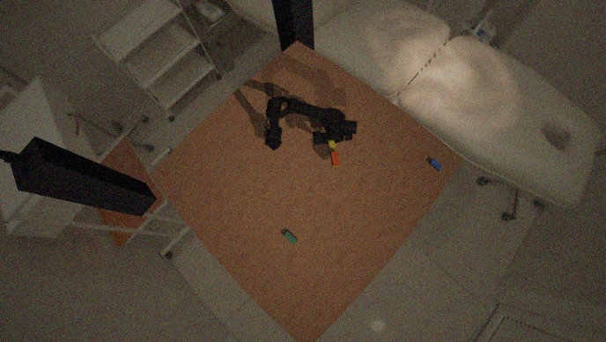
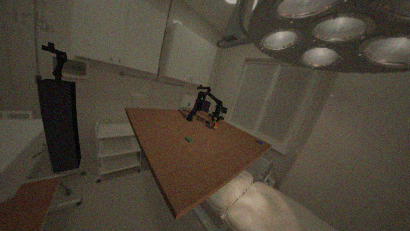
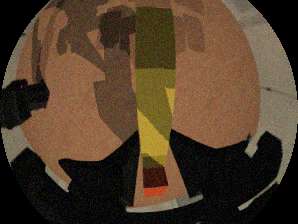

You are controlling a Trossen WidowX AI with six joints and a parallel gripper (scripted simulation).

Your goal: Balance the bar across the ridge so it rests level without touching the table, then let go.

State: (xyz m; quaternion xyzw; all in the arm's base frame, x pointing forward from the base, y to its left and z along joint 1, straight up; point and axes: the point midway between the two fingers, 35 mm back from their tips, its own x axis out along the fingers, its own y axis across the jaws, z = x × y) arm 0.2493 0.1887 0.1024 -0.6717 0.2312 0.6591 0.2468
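My gripper [image 1: 330,141] [image 2: 215,122] [image 3: 153,133] is shut on a yellow bar [image 1: 332,144] [image 3: 153,87]. In the wrist view the bar runs from the top down between the two black fingers, partly in shadow. An orange-red piece [image 1: 335,159] [image 2: 216,125] [image 3: 156,191] shows just past the bar's lower end, its upper part dark in the wrist view. I cannot tell whether this piece is the ridge or part of what I hold, nor whether bar and piece touch. No other ridge shows. The gap under the bar is hidden.
A green block [image 1: 290,236] [image 2: 188,139] lies on the brown table [image 1: 308,282] [image 2: 179,184]. A blue block [image 1: 434,164] [image 2: 260,142] lies near the table's far right corner. A black pedestal [image 1: 84,181] [image 2: 59,125] bearing another arm stands off the table.
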